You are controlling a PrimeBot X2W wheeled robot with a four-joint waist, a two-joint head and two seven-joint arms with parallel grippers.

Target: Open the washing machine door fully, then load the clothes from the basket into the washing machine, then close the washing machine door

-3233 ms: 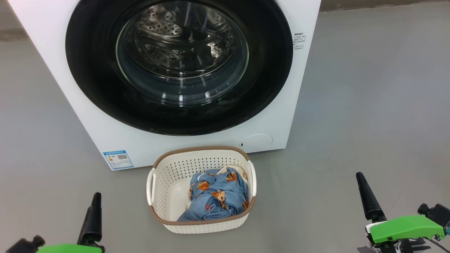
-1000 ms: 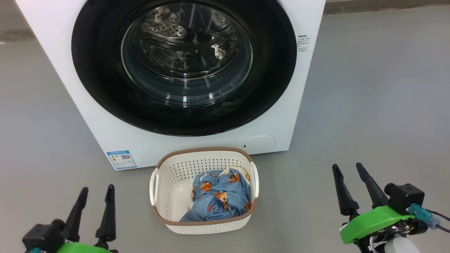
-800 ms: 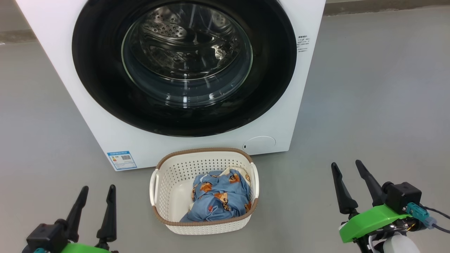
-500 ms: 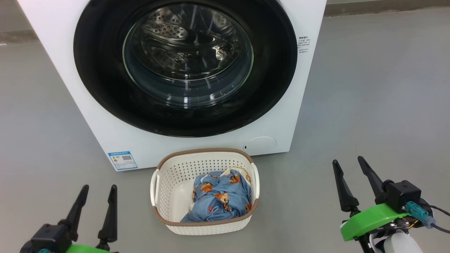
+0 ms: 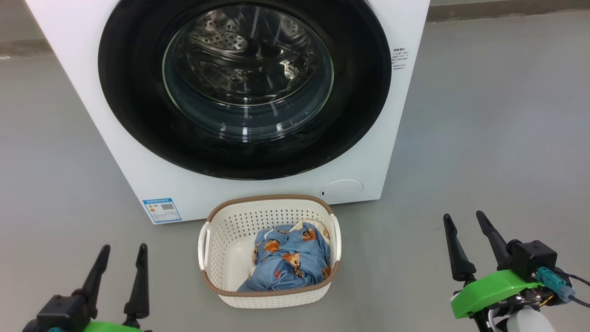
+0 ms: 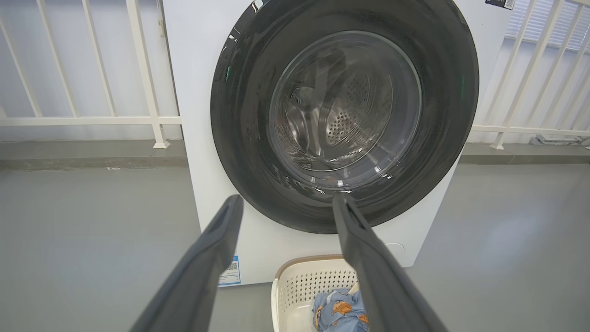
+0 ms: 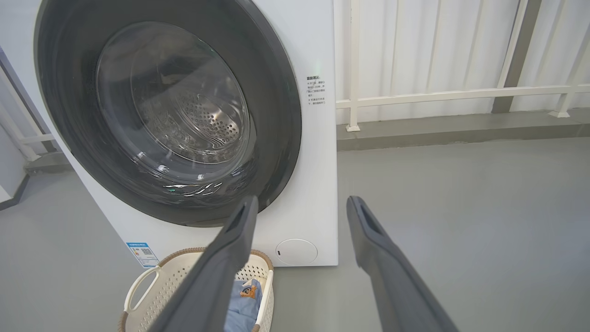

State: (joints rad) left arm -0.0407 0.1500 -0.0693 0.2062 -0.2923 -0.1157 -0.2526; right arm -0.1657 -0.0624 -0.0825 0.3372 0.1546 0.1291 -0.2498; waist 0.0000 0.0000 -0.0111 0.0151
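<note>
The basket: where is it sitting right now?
In the head view the basket stands on the floor at lower centre, just in front of the washing machine and below its shut door, between the left pincer and the right pincer.

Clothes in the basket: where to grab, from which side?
Probably pinch the raised folds atop the clothes, coming straight down. The basket walls ring the pile, which lies against its right wall, so the open top is the free way in. The open right hand stands on that side.
</note>
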